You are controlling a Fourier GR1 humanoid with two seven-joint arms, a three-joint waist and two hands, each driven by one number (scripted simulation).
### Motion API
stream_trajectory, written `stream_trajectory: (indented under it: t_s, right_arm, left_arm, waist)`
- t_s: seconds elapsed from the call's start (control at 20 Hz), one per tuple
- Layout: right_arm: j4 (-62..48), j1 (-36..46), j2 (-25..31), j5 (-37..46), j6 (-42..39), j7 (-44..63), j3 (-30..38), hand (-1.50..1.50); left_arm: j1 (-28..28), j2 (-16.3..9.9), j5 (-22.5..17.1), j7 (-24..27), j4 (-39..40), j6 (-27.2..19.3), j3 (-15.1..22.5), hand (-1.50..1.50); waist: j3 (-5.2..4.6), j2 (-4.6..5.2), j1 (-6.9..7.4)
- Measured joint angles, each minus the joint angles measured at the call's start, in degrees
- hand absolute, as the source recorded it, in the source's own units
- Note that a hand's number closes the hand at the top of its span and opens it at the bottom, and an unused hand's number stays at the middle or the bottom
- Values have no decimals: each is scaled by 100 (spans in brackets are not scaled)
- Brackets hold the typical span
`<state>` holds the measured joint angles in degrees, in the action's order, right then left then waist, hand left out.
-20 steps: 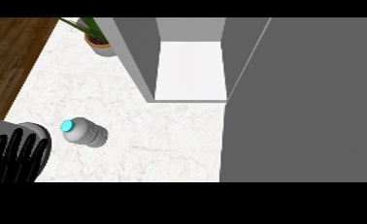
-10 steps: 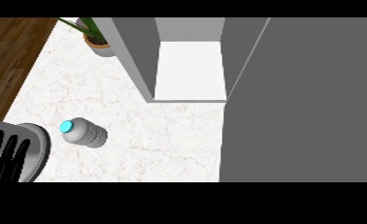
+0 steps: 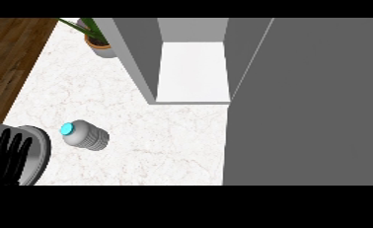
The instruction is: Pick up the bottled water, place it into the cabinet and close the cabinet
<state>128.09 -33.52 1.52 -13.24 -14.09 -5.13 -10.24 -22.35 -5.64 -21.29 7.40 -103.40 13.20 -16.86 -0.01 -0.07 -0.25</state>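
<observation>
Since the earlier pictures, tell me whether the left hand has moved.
Yes. The left hand has turned in place, beside the bottled water, which lies where it was on the counter.

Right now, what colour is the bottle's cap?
Bright turquoise; the cap tops the grey bottle, seen in the head view.

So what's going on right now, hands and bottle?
Left hand open, beside bottled water, not touching. Right hand out of view. Cabinet open, path unobstructed.

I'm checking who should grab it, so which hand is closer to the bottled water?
Left. The left hand sits at the view's left edge, just left of the bottled water and not touching it. The right hand is not in view.
</observation>
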Motion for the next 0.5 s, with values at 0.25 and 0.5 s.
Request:
stream_trajectory:
  t_s: [0.25, 0.5]
  right_arm:
    - [33, -14, 23, -76, -16, 3, -4, -150]
    - [5, -176, 39, -43, -106, -143, -68, -150]
  left_arm:
    - [488, -127, 187, 172, 785, 38, -157, -150]
    - [900, -321, 282, 478, 1807, 278, -305, -150]
  waist:
    - [0, 3, -8]
    - [-1, 3, -16]
